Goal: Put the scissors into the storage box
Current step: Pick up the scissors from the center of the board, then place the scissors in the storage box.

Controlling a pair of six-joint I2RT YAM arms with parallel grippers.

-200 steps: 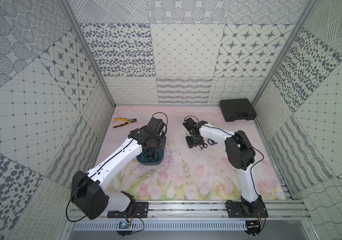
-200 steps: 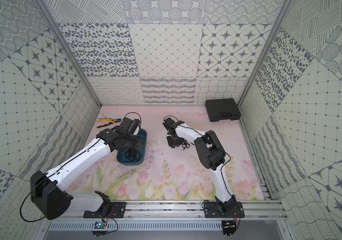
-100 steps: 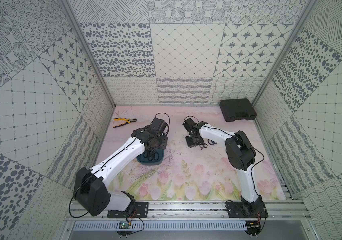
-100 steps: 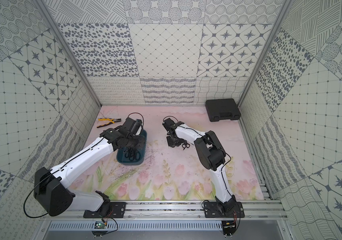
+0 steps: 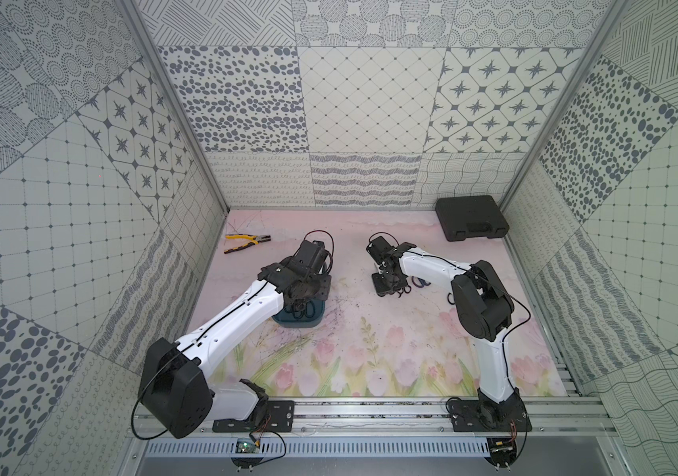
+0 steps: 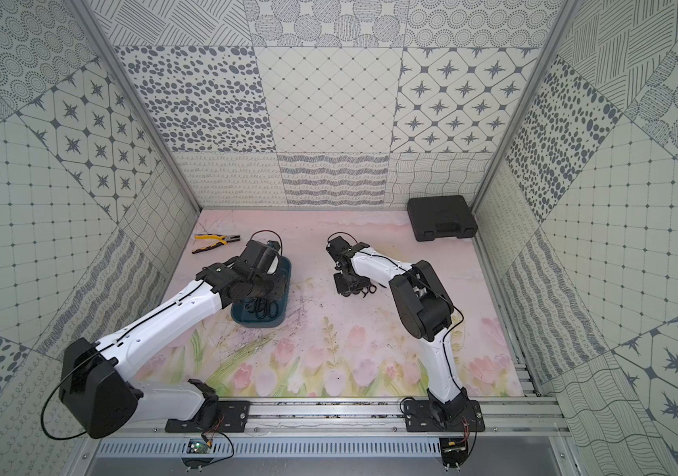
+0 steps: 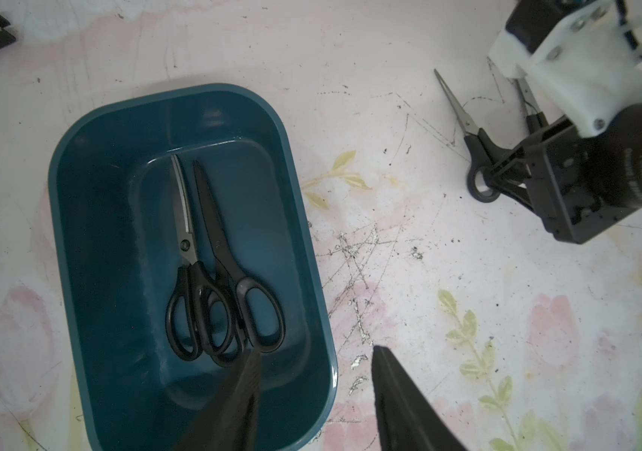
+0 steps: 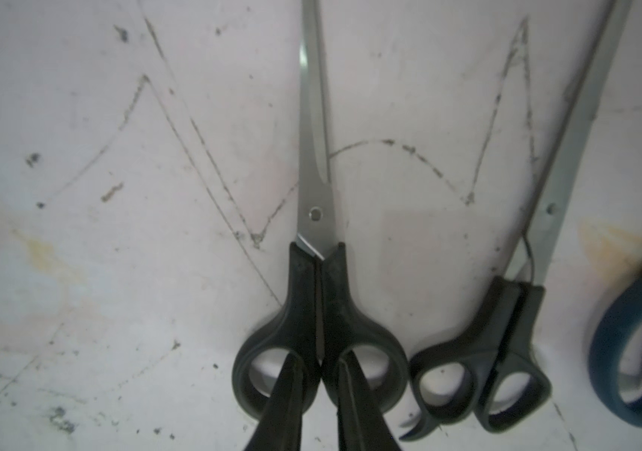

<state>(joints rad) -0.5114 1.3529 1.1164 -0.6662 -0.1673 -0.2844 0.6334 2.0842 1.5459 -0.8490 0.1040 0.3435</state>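
The pink tulip-printed table mat (image 5: pixel 370 338) carried everything. On it, near the left arm, sat the dark teal rectangular plastic storage box (image 7: pixel 89 218). Two black-handled steel scissors (image 7: pixel 188 242) lay side by side inside it, blades along the box's long axis.

Four pairs remained on the mat, well apart from the box on the right arm's side. They were a slim black-loop-handled pair (image 8: pixel 317 218), a smaller black pair with a finger hook (image 8: pixel 506 312) just beside it, a blue-handled pair (image 8: pixel 631 332) at the edge of the right wrist view, and a pair showing one dark loop by the right arm's elbow.

The right gripper (image 8: pixel 318 357) was the nearer one. One fingertip sat in each loop of the slim pair, pinched narrow on the bar between them, with the blades running straight away from it. The left gripper (image 7: pixel 315 353) hung over the box's rim, half-open and empty. The carry would likely run sideways toward the box.
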